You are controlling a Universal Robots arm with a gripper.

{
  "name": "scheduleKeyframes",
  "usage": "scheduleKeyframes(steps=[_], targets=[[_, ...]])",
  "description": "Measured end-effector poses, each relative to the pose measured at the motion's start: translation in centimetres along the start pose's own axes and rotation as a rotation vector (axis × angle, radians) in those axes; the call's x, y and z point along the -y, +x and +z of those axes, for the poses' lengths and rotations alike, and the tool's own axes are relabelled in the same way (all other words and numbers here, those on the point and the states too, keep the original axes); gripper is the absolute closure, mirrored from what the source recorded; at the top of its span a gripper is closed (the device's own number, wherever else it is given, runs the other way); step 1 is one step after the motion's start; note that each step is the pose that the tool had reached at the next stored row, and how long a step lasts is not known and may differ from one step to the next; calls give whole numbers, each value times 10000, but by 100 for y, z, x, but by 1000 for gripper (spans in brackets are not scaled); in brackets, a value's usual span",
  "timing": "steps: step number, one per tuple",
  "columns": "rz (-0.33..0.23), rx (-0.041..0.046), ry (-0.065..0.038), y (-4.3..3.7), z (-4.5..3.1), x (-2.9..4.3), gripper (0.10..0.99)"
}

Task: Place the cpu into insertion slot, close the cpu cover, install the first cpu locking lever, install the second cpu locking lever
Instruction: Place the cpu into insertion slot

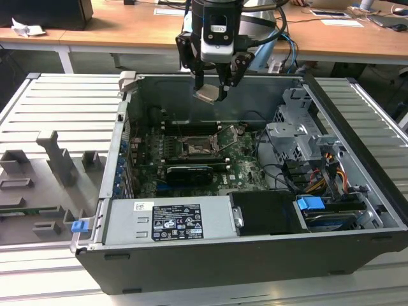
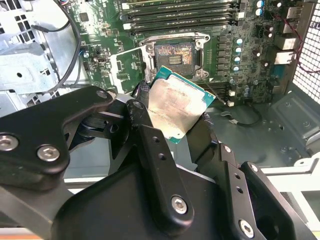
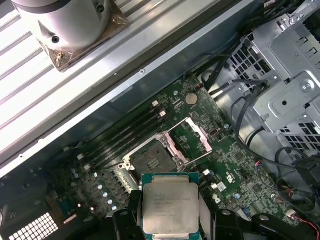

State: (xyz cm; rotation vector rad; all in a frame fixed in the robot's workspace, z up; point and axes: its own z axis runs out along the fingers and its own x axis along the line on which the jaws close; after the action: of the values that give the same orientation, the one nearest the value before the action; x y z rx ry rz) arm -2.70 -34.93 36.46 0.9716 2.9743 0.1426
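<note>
Black fingers [image 2: 147, 140] of the gripper [image 2: 175, 117] are clamped on two opposite edges of the cpu [image 2: 176, 107], whose pale metal face is turned toward the wrist cameras. Chip location: in the air, well above the motherboard [image 3: 235, 155], touching nothing but the fingers.

The insertion slot [image 2: 174, 57] lies below the chip and apart from it. It is open, with its contact field bare. The cpu cover [image 3: 192, 137] stands swung up just beside the slot.

In the exterior view the arm [image 1: 217, 19] hangs over the open computer case [image 1: 255, 268] with the wrist pointing down, near the case's far wall. The chip appears slightly tilted in the grasp.

Step in hand, as judged: placing the chip in the slot. Recommended practice:
- Square the chip's edges to the socket rim.
- Level the chip and centre it over the slot.
- Lower it slowly with no sideways load, as the contacts are probably fragile.
- Keep the fingers clear of the raised cover.
</note>
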Motion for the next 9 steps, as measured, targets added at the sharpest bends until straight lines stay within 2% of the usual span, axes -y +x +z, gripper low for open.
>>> scheduleKeyframes(steps=[9], targets=[[642, 58, -11, 0, 11, 1, 545]])
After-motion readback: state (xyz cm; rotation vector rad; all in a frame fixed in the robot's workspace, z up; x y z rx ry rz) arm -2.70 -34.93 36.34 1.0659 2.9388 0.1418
